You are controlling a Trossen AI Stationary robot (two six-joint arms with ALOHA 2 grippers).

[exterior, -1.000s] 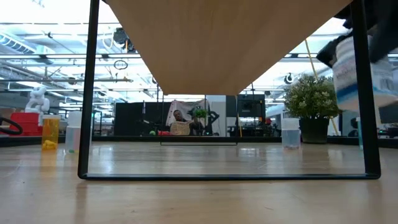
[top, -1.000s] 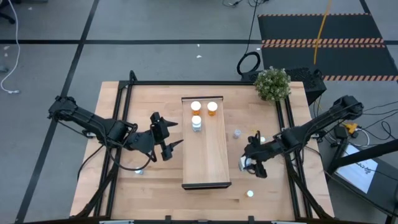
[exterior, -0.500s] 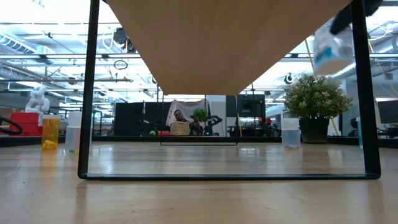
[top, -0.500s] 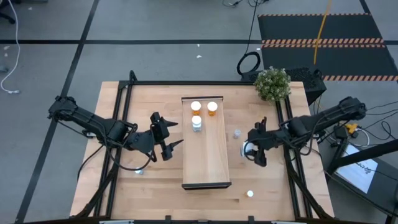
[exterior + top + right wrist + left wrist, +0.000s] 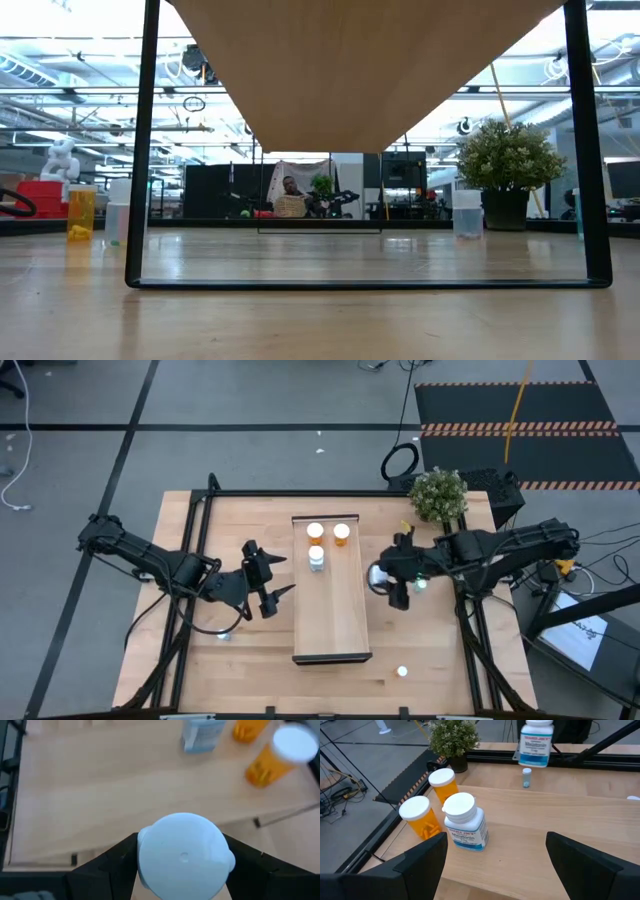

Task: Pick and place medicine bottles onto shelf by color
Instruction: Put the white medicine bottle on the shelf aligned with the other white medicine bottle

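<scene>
High view: overhead, straight down on the whole light-wood worktop [image 5: 200, 660] and both arms. Low view: at worktop level, level across, under the long light-wood shelf [image 5: 370, 70] into the room. Left wrist view: close, over the shelf toward the small green potted plant [image 5: 454, 739]. Right wrist view: close, down onto the shelf. All four views share the shelf; both wrist views share its bottles.

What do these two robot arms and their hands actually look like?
Both arms are dark, almost black, built of slim jointed segments. Black cables loop beside the left arm. The left hand ends in two flat, pointed dark fingers; the right hand matches, its fingers broad and matte black.
</scene>
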